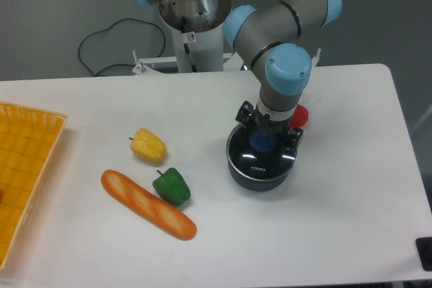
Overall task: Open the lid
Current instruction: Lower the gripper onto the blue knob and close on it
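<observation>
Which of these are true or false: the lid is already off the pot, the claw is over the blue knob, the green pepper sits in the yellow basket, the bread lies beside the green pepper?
1. The lid is off the pot. False: it sits on the pot.
2. The gripper is over the blue knob. True.
3. The green pepper sits in the yellow basket. False: it lies on the table.
4. The bread lies beside the green pepper. True.
</observation>
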